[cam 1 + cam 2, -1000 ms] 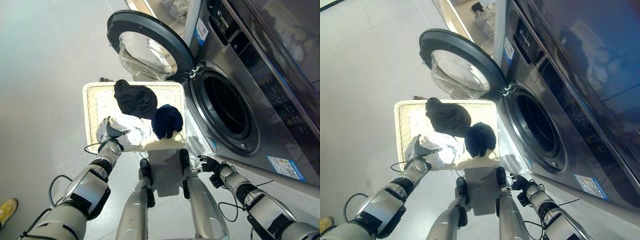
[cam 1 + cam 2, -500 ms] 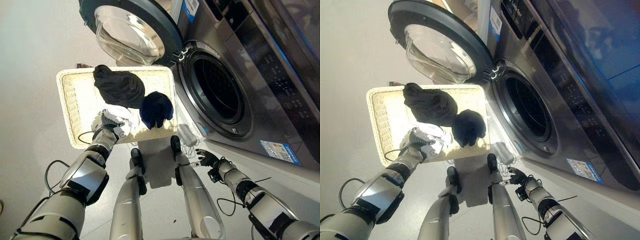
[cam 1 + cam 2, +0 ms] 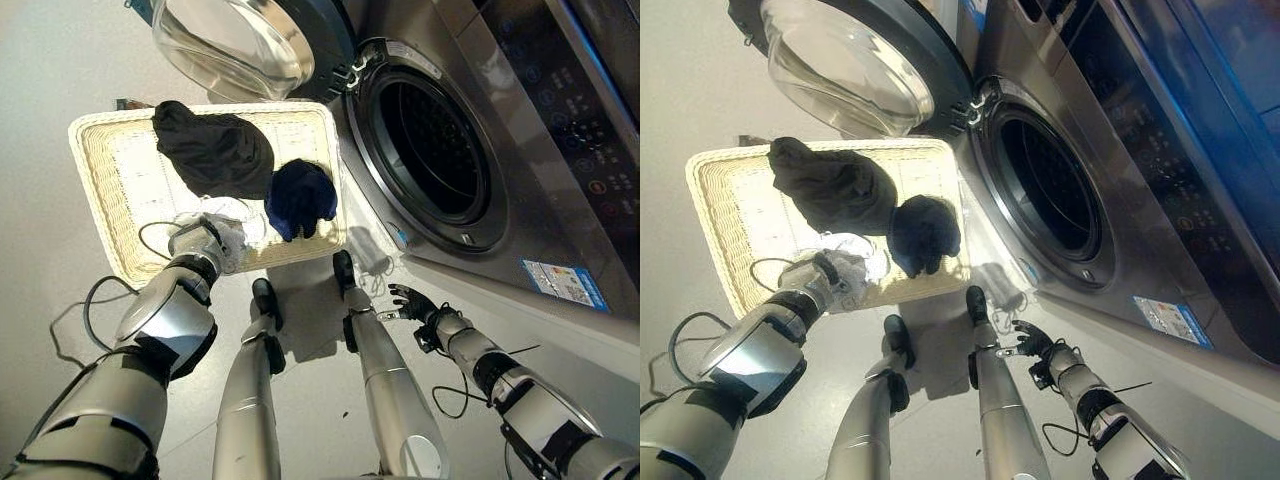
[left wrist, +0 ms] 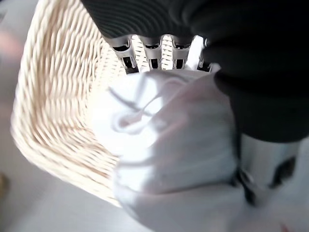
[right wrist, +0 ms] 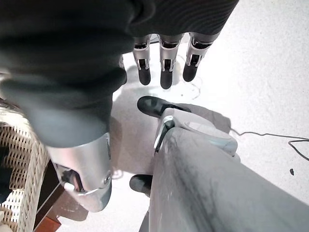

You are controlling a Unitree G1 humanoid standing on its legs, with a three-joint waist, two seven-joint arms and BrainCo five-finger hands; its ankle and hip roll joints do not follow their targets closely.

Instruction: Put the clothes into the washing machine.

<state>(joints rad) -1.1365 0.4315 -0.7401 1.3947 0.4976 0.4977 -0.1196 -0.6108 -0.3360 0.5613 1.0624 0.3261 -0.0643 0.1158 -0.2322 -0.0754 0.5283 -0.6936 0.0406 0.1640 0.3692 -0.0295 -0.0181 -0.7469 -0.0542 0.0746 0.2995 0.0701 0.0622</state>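
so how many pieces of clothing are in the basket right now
3. A black garment lies at the basket's far side, a dark blue one by the edge nearest the washing machine, and a white one under the left hand. More may be hidden underneath.

You are looking at three garments — one black garment [image 3: 213,150], one navy garment [image 3: 299,197], one white garment [image 3: 232,232] — lying in one wicker basket [image 3: 100,190], beside one washing machine [image 3: 480,130] standing open.
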